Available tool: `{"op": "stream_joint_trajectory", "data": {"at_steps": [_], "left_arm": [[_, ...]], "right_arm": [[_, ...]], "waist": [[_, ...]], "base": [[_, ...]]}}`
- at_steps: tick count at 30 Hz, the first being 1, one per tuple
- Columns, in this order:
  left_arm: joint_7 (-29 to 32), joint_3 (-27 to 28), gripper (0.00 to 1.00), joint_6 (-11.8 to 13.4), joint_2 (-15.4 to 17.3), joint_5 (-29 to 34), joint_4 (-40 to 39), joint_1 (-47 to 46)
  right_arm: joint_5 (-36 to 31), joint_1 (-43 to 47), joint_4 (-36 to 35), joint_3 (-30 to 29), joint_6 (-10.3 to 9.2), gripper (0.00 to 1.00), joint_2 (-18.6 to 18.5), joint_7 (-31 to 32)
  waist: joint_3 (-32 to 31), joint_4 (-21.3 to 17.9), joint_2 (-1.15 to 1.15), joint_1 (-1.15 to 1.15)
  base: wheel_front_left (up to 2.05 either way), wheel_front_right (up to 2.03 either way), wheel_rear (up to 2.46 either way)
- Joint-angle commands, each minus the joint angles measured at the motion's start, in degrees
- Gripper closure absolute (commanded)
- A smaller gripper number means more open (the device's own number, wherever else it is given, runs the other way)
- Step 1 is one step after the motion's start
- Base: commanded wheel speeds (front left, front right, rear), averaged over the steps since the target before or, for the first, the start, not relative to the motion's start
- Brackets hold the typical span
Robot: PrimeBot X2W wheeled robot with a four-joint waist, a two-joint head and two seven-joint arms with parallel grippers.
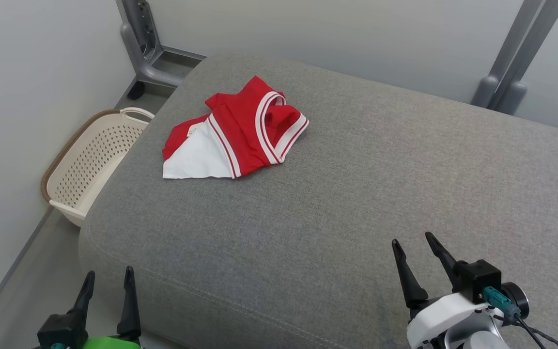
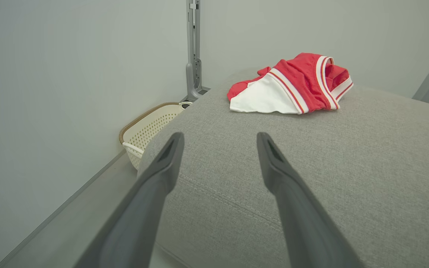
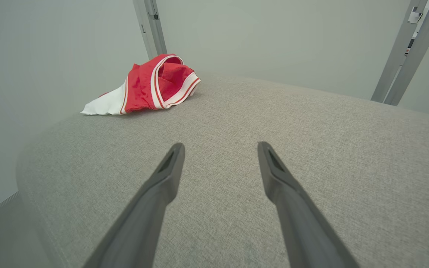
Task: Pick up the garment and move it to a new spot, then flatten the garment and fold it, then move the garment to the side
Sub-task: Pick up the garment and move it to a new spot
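Left gripper (image 1: 109,271) sits lower left of the head view, right gripper (image 1: 412,238) lower right. Both have fingers spread and hold nothing. Garment (image 1: 240,131), red with white trim and a white panel, lies crumpled upper left of centre on the grey cushion (image 1: 347,194), near its left edge and well apart from both grippers. Laundry basket (image 1: 90,155) is on the floor at far left, just beside the cushion. Looks like step one, pickup not yet started. Next move, my guess: reach up-frame to the bunched red part, pinch a raised fold rather than the flat white corner, lift clear.
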Motion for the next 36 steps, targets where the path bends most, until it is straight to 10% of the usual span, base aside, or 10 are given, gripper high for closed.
{"op": "stream_joint_trajectory", "data": {"at_steps": [1, 36], "left_arm": [[-0.19, 0.16, 0.0, 0.03, -0.24, -1.04, 1.07, -1.78], [30.52, -16.5, 0.0, -0.72, 10.37, -20.26, 36.89, -60.64]], "right_arm": [[-0.36, 0.17, -0.29, -0.28, -0.07, 0.0, -0.16, -0.24], [-3.56, -8.64, -16.23, 9.38, -0.07, 0.0, -8.11, 9.42]], "waist": [[0.27, -0.14, 0.0, 0.0], [24.55, -13.51, 0.0, 0.0]], "base": [[0.0, 0.0, 0.0], [0.0, 0.0, 0.0]]}}
